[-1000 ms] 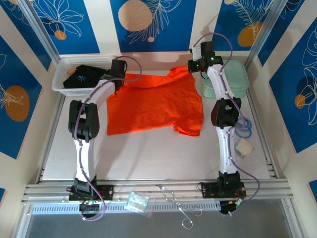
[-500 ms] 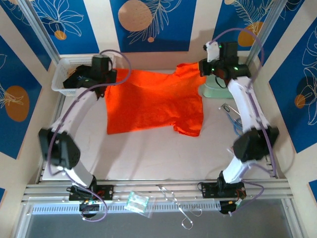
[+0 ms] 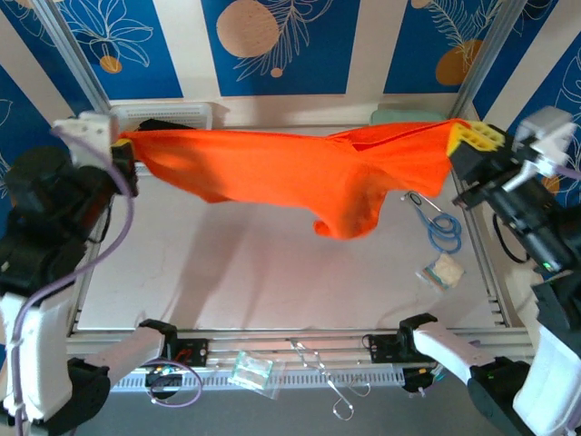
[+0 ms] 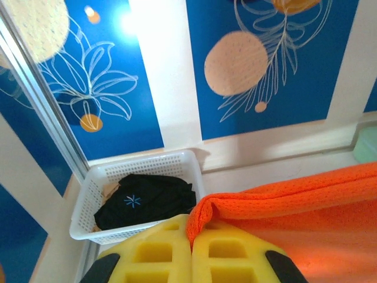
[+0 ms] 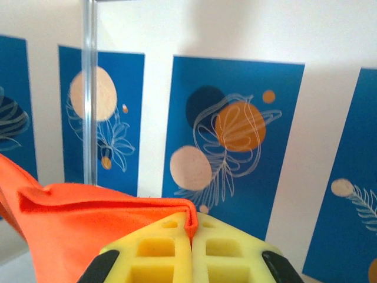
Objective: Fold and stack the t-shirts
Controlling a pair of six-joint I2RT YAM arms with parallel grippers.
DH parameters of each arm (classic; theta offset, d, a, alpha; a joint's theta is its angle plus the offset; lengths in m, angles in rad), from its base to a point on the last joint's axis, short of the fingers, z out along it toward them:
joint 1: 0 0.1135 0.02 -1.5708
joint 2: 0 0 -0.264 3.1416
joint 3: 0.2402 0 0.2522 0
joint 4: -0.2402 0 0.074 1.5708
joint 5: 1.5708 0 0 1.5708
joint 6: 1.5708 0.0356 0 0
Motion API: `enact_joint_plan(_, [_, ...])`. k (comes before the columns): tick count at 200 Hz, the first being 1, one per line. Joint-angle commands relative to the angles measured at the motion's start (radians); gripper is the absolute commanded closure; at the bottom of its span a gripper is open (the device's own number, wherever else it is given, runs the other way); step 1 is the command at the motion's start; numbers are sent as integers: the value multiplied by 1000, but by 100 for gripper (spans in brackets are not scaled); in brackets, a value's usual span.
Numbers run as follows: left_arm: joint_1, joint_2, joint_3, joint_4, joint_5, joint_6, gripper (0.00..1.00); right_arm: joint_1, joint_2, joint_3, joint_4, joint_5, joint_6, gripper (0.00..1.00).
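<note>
Blue floral panels (image 3: pixel 272 45) on the walls, pale surface (image 3: pixel 254 272) below.

Orange shirt (image 3: pixel 290 173) is off the surface, strung in the air between my two arms over the far half.

- Left fingers (image 4: pixel 197 250): pressed together, pinching a folded edge of the orange shirt. Cloth runs off to the right from there.
- Right fingers (image 5: pixel 185 247): pressed together, pinching the other end. Cloth runs off to the left and down.
- Top view: left fingers (image 3: pixel 121 150) at the far left and right fingers (image 3: pixel 472 138) at the far right, somewhat higher above the table.
- Long axis runs left-right, between the two pinches. Top edge is fairly taut and the body sags under it.
- Lowest lobe hangs right of centre, nearer my right arm. It looks like a sleeve, but I can't be sure.

Black shirt (image 4: pixel 144 200) sits in the basket (image 4: pixel 171 159) at the far left corner, just behind my left fingers.

My read: the fold hasn't started, this is the spread-out step. Neither arm is nearer, since each owns one end. The lay-down needs both to descend together with tension kept along that left-right line.

Risk: the right end comes down near the blue cable (image 3: pixel 443 232).
</note>
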Motion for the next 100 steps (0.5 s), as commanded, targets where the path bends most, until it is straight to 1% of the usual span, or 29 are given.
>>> enact_joint_plan(1, [-4, 3, 107, -170, -41, 40, 100, -6, 48, 160, -142, -10, 33, 100])
enact_joint_plan(21, [-4, 29, 187, -211, -79, 71, 100, -32, 104, 303, -198, -5, 26, 100])
enact_joint_plan(39, [-4, 49, 216, -207, -93, 90, 100, -50, 131, 340, -208, 3, 19, 100])
enact_joint_plan(58, [-4, 68, 217, -188, -98, 96, 100, -54, 142, 296, -193, 14, 12, 100])
enact_joint_plan(79, [-4, 84, 179, -156, -111, 104, 100, -53, 157, 217, -191, 38, 3, 100])
enact_joint_plan(100, [-3, 89, 83, -91, -135, 121, 100, -54, 160, 58, -154, 69, -11, 100])
